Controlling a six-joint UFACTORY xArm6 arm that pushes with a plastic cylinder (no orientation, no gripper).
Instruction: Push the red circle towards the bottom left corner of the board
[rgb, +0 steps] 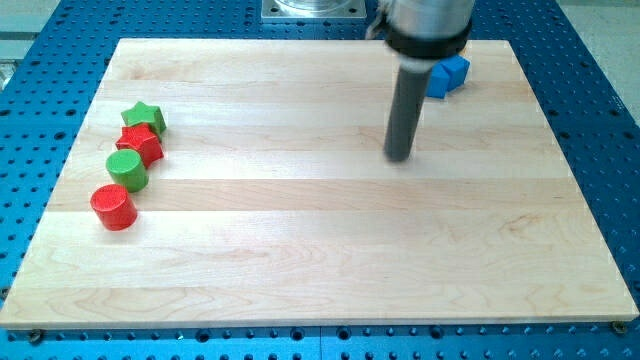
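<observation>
The red circle (113, 207) lies near the left edge of the wooden board (320, 260), about halfway down. Just above it stand a green circle (127, 171), a red star-like block (140, 144) and a green star (144, 116), in a touching column leaning to the upper right. My tip (399, 157) rests on the board right of centre, in the upper half, far to the right of the red circle. A blue block (447, 75) sits at the view's top right, partly hidden behind the rod.
The board lies on a blue perforated table (600, 120). A grey metal base (312, 9) shows at the view's top centre, beyond the board's top edge.
</observation>
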